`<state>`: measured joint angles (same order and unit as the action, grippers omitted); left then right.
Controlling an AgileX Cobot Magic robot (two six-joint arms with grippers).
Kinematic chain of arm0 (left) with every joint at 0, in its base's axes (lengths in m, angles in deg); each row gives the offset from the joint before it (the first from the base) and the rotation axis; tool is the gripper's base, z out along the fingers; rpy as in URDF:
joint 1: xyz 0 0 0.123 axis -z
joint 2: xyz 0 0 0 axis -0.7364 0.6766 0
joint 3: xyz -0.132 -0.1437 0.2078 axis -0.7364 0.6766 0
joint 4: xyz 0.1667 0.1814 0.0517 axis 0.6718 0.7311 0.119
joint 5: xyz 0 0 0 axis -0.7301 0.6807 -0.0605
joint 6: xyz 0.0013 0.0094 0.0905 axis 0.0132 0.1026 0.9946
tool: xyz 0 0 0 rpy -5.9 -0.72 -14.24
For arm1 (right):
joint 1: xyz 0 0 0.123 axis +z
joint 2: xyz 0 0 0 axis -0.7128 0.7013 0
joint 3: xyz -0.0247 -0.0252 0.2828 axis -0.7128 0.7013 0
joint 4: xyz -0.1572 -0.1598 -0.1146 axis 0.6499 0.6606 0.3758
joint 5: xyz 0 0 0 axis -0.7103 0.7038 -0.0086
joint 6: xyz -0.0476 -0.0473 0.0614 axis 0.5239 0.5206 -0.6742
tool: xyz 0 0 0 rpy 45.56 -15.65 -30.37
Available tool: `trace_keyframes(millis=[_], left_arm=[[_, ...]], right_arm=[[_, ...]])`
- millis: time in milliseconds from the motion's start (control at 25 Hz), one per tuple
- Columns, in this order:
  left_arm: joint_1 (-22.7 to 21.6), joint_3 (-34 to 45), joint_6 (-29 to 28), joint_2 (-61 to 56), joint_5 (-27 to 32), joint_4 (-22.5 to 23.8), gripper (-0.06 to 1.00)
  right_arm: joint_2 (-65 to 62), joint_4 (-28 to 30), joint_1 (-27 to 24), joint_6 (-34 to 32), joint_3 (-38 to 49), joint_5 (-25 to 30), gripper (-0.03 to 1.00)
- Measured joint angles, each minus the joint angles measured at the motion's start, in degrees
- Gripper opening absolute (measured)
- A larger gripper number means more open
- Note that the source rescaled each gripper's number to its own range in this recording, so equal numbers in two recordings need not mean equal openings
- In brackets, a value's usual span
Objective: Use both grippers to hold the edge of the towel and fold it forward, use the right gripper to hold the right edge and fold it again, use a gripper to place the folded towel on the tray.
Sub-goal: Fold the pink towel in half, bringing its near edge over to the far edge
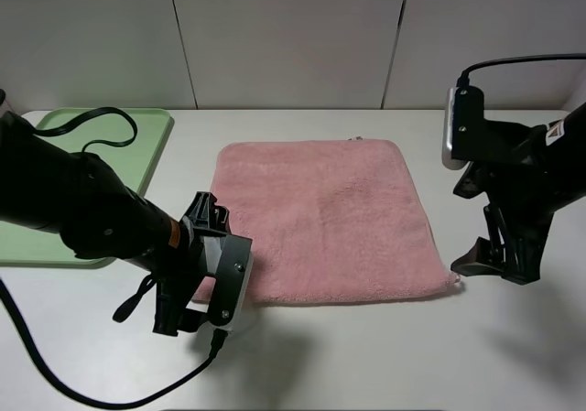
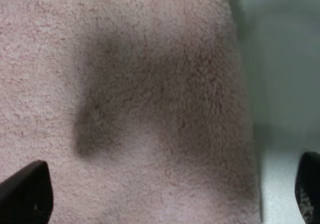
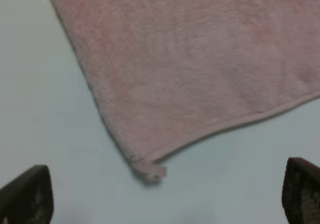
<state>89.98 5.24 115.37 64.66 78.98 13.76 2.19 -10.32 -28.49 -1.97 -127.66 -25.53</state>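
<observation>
At far left, the green tray [image 1: 151, 141] is sitting on the white table [image 1: 385, 356]. I am holding the left gripper [image 1: 203, 287] over the near left corner of the pink towel [image 1: 325, 219], jaws spread wide, gripping nothing. The towel is lying flat mid-table, apart from the tray. The right gripper [image 1: 473, 226] is hanging just beside its near right corner and loop tag [image 3: 150, 171], jaws also wide and empty.
</observation>
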Motion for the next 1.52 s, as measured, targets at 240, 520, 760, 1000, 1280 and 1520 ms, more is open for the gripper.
trace_keyframes(millis=[240, 520, 760, 1000, 1280, 1520], left_arm=[[0.00, 0.00, -0.13, 0.00, 0.00, 0.00, 0.98], [0.00, 0.00, -0.13, 0.01, 0.05, -0.04, 0.98], [0.00, 0.00, -0.17, 0.01, 0.05, -0.04, 0.98], [0.00, 0.00, -0.17, 0.01, 0.05, -0.04, 0.98], [0.00, 0.00, -0.17, 0.06, 0.05, -0.04, 0.98], [0.00, 0.00, -0.19, 0.07, 0.11, -0.04, 0.98]], right_arm=[[4.47, 0.00, 0.00, 1.99, 0.71, -3.38, 1.00], [10.79, 0.00, 0.00, 2.11, 0.71, -7.59, 1.00], [17.61, -0.14, 0.00, 2.15, 1.62, -10.74, 1.00], [21.79, -2.59, 0.00, 2.29, 2.56, -13.66, 1.00], [21.96, -4.44, 0.00, 2.29, 2.56, -14.62, 1.00], [21.96, -4.93, 0.00, 2.29, 2.56, -16.97, 1.00]])
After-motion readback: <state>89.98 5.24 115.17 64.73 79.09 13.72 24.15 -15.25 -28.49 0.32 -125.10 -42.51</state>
